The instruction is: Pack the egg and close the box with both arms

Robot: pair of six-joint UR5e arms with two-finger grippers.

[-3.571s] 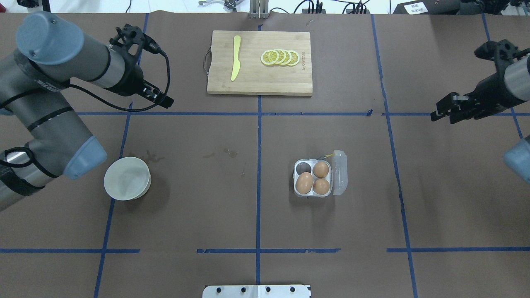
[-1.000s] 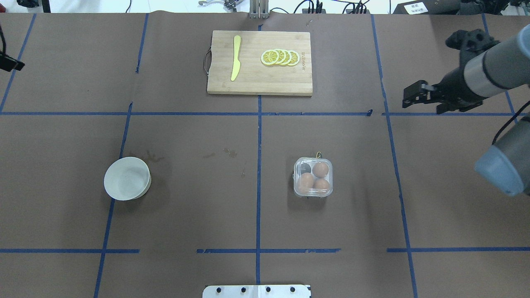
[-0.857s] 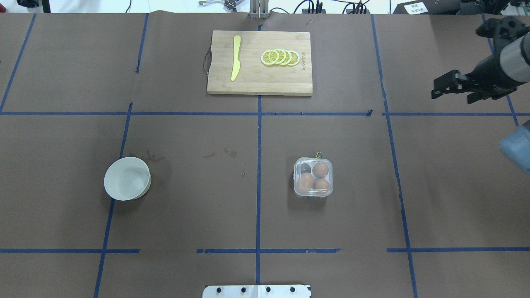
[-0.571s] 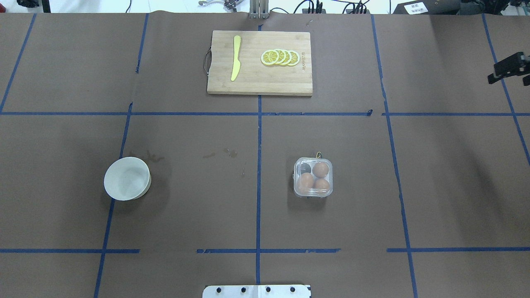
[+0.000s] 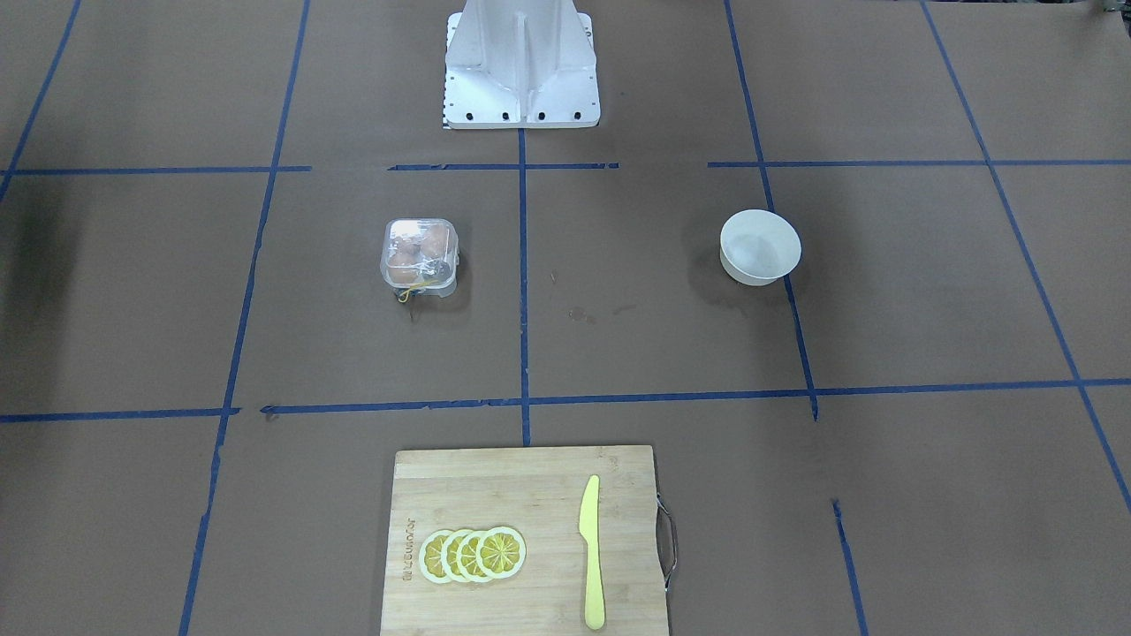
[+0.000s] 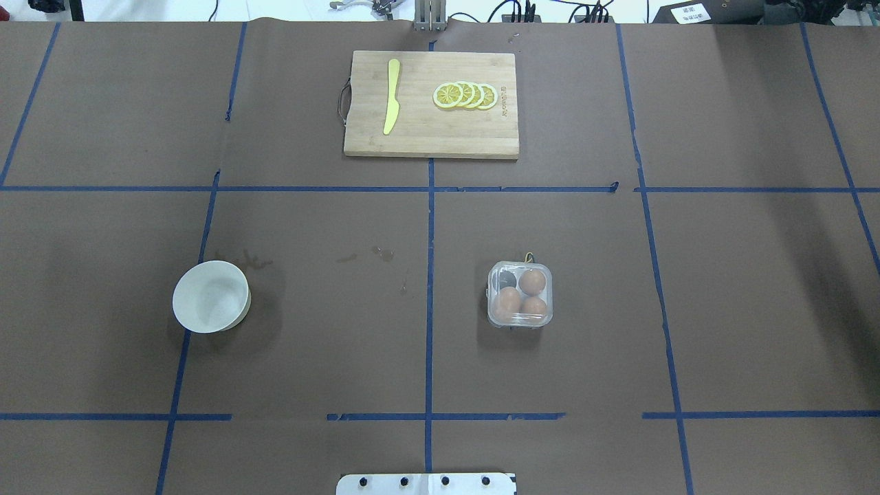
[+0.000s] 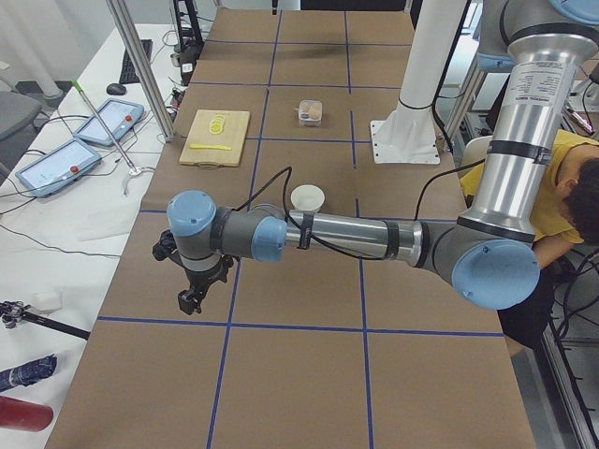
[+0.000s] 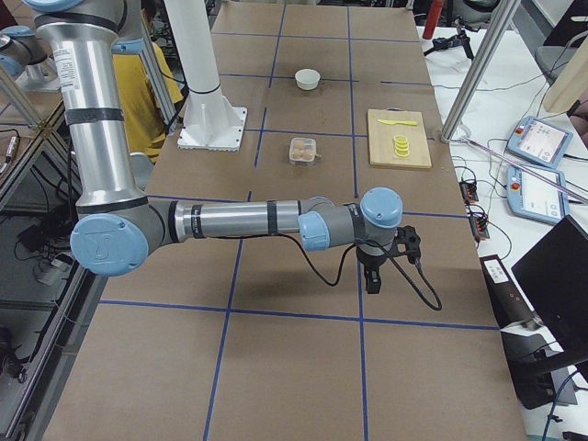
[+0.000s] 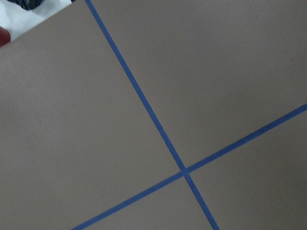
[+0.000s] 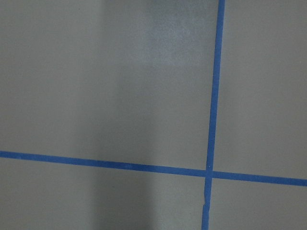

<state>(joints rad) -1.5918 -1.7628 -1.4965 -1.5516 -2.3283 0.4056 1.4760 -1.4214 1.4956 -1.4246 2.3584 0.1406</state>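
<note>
The clear box [image 6: 520,294] stands right of the table's middle with its lid shut; it also shows in the front view [image 5: 420,254]. Three tan-brown eggs lie inside, one of them at the back right [image 6: 533,282]; the back left cup is dark and holds no egg. The yellow tag sticks out at the far edge. The left gripper [image 7: 192,297] shows only in the exterior left view, far from the box, and I cannot tell its state. The right gripper [image 8: 372,280] shows only in the exterior right view, and I cannot tell its state either. Both wrist views show brown paper and blue tape, the left one also a bit of the white surface beyond with a dark and a red object.
A white bowl [image 6: 210,296] stands at the left. A wooden cutting board [image 6: 431,103] at the far side carries a yellow knife [image 6: 391,96] and lemon slices [image 6: 465,95]. The white pedestal [image 5: 521,62] is at the robot's edge. A person in yellow [image 7: 571,187] sits behind the robot.
The box lid, open 3.6 s ago, is shut. The left arm and then the right arm have pulled out sideways and left the overhead view. The box has not moved.
</note>
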